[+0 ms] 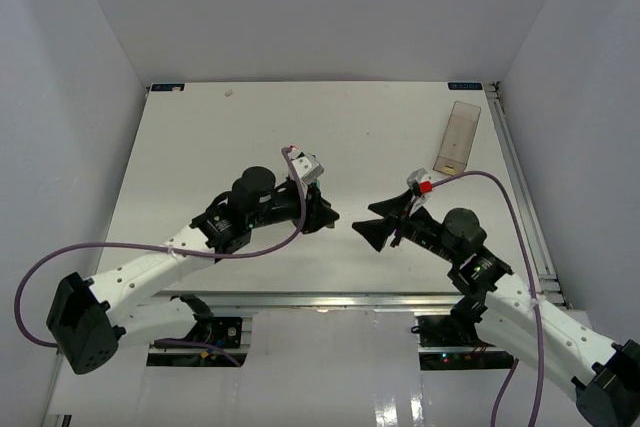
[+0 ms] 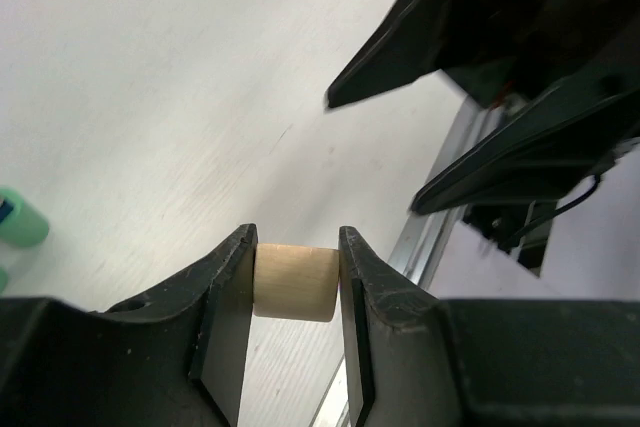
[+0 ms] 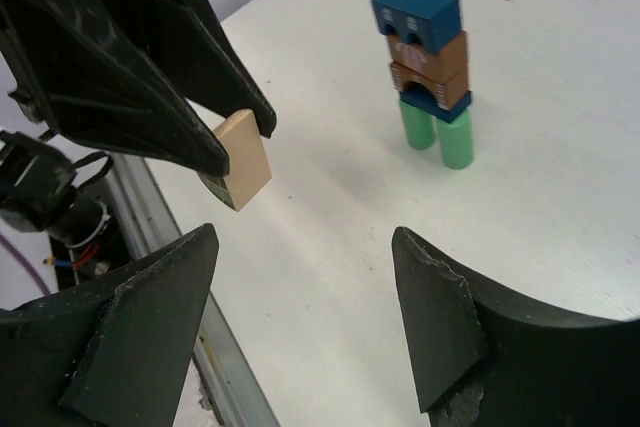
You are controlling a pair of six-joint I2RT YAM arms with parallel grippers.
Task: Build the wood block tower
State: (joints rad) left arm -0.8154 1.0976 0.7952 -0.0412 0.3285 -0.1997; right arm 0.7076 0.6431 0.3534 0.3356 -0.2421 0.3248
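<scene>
**Tan piece (image 3: 244, 159) held short of the wood block tower (image 3: 428, 67)**

Nearest you, your right gripper (image 3: 302, 237) hangs spread and empty. Beyond it, your left gripper (image 2: 297, 244) pinches the tan piece, well apart from the tower. Set it down crooked and you could topple that narrow stack off its green cylinders (image 3: 440, 137).

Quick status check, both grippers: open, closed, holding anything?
Left gripper: closed on the tan block.
Right gripper: open, holding nothing.
</scene>
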